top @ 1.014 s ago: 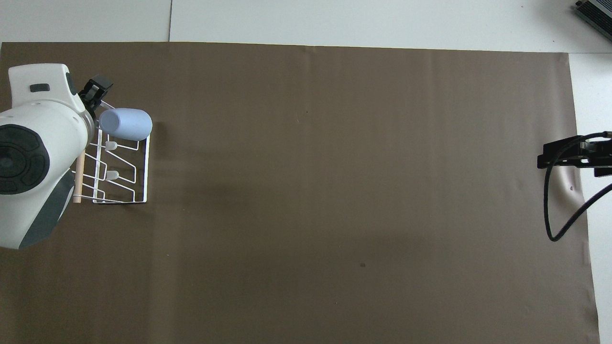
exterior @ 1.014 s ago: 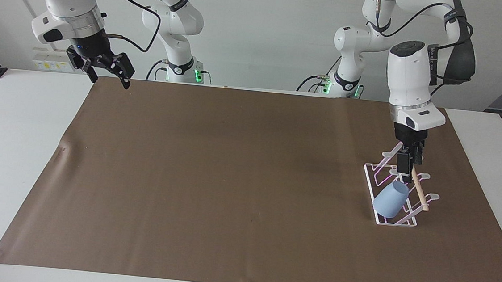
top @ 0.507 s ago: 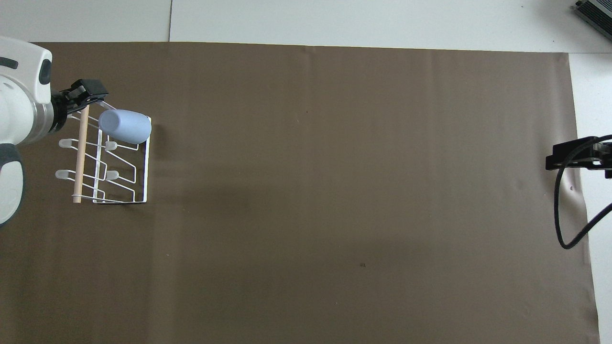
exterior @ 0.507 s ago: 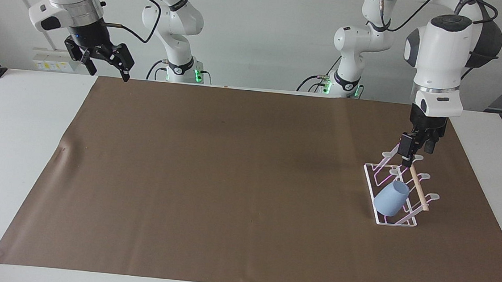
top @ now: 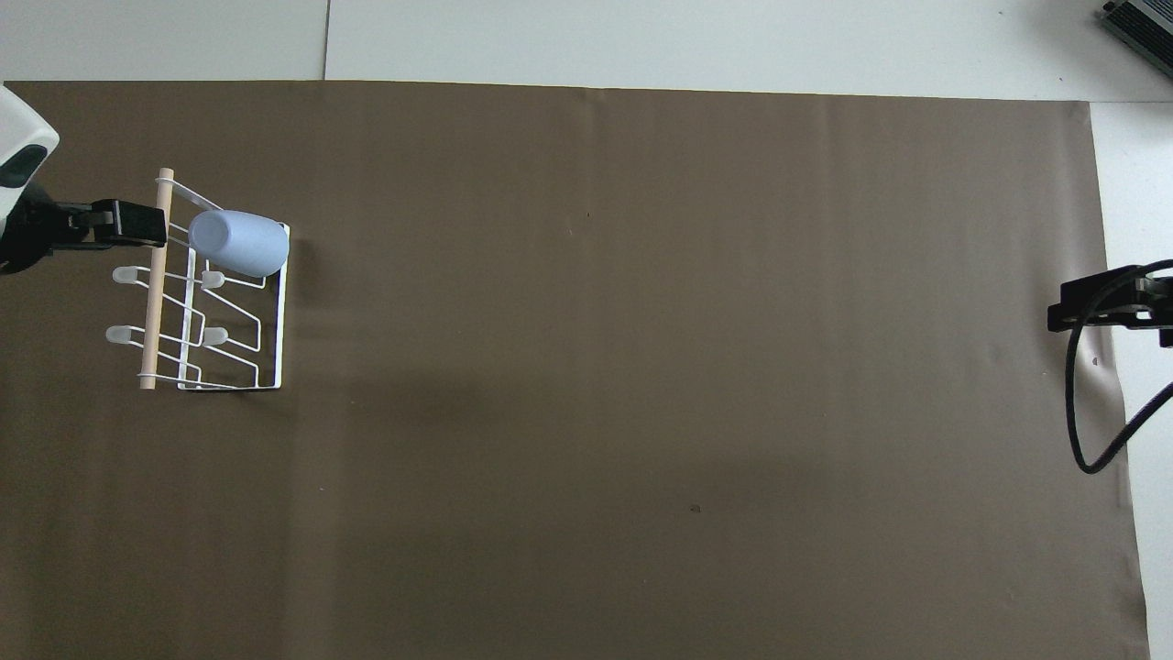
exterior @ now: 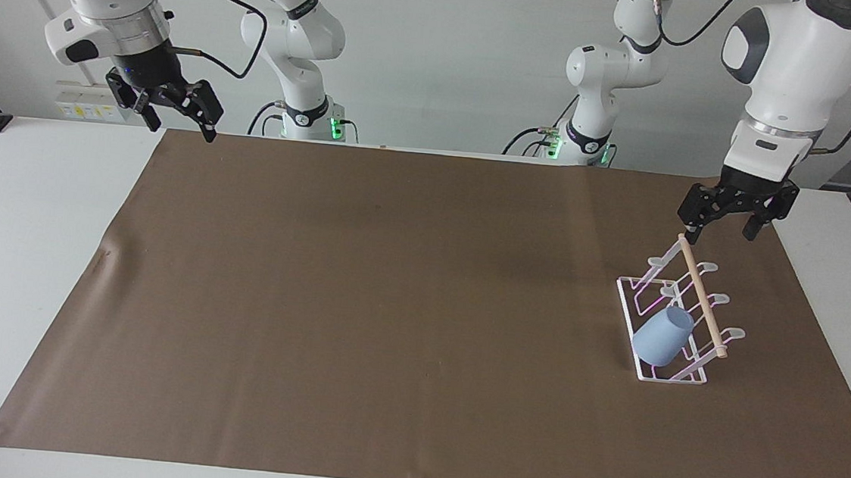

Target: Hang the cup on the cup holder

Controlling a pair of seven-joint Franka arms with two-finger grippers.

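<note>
The light blue cup [exterior: 662,335] hangs tilted on a prong of the white wire cup holder [exterior: 671,378], at the holder's end farther from the robots. It also shows in the overhead view [top: 240,243], on the cup holder [top: 277,316]. A wooden dowel [exterior: 702,296] runs along the holder's top. My left gripper [exterior: 720,228] is open and empty, up in the air over the brown sheet beside the holder, clear of the cup; it also shows in the overhead view [top: 137,225]. My right gripper [exterior: 180,125] is open and empty, and waits raised at the right arm's end of the table [top: 1100,307].
A brown paper sheet [exterior: 390,304] covers most of the white table [exterior: 23,238]. It has a small wrinkle [exterior: 107,252] toward the right arm's end. A black cable [top: 1086,403] hangs from the right gripper.
My left gripper has risen and drawn away from the cup holder, and its fingers now show spread. The cup stays on the prong. My right gripper has shifted slightly.
</note>
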